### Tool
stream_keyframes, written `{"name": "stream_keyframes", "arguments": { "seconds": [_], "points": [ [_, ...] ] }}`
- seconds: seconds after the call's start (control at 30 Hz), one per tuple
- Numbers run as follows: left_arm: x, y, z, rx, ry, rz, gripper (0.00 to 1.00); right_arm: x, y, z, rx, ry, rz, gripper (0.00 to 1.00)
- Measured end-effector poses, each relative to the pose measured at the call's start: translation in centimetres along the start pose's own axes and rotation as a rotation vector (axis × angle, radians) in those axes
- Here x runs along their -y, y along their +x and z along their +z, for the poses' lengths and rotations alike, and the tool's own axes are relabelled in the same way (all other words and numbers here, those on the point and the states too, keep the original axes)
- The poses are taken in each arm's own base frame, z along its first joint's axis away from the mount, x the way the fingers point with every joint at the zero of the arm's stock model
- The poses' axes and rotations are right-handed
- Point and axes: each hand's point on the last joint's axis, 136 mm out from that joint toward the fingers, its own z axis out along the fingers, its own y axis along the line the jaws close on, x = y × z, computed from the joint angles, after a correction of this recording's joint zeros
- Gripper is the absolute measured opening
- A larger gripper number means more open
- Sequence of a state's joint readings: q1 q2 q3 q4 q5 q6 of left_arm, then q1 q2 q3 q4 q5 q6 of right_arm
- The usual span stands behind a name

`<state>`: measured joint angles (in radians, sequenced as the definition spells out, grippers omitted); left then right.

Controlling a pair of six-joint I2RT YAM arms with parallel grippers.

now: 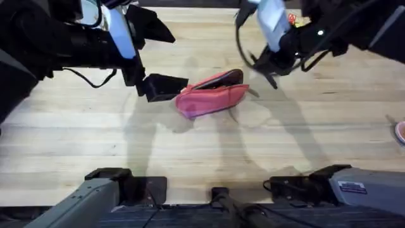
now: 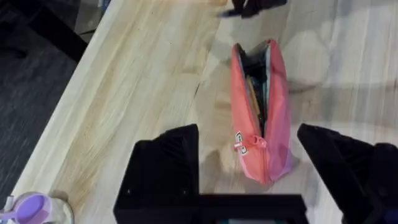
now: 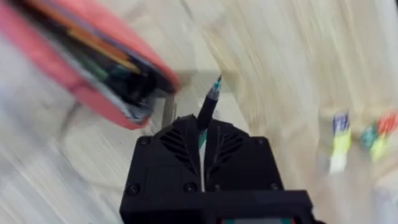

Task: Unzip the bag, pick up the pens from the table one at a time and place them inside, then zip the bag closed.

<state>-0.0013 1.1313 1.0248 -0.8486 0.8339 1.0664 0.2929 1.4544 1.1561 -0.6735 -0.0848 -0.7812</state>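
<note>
The pink bag (image 1: 212, 96) lies on the table (image 1: 95, 126) near its middle, with the zipper open and pens showing inside (image 2: 254, 93). The zipper pull (image 2: 247, 142) sits at the bag's end nearest my left gripper. My left gripper (image 1: 166, 87) hovers at that left end, open, with the bag (image 2: 273, 106) just ahead of its fingers (image 2: 165, 168). My right gripper (image 1: 269, 68) is just beyond the bag's right end, shut on a dark pen (image 3: 208, 102) whose tip points out beside the bag's open mouth (image 3: 134, 84).
Small coloured blocks (image 3: 357, 140) lie on the table beyond the right gripper, at the far right (image 1: 291, 19). A pink object (image 1: 400, 132) sits at the right edge. A purple item (image 2: 31, 208) rests near the table's back edge, at the left.
</note>
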Motion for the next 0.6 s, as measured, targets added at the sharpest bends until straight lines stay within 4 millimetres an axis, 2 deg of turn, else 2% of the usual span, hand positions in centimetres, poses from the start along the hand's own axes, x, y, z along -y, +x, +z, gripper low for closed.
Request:
{"name": "stream_keyframes", "arguments": {
  "seconds": [0.23, 0.4, 0.6],
  "points": [
    [0.0, 0.0, 0.0, 0.000, 0.000, 0.000, 0.993, -3.6, -3.4, 0.2, 0.066, -0.049, -0.422, 0.032],
    [0.0, 0.0, 0.0, 0.000, 0.000, 0.000, 0.993, -5.1, -5.5, 0.2, 0.119, -0.039, -0.614, 0.032],
    [0.0, 0.0, 0.0, 0.000, -0.001, -0.001, 0.993, -6.9, -6.5, 0.2, 0.145, -0.052, -0.776, 0.032]
  ]
}}
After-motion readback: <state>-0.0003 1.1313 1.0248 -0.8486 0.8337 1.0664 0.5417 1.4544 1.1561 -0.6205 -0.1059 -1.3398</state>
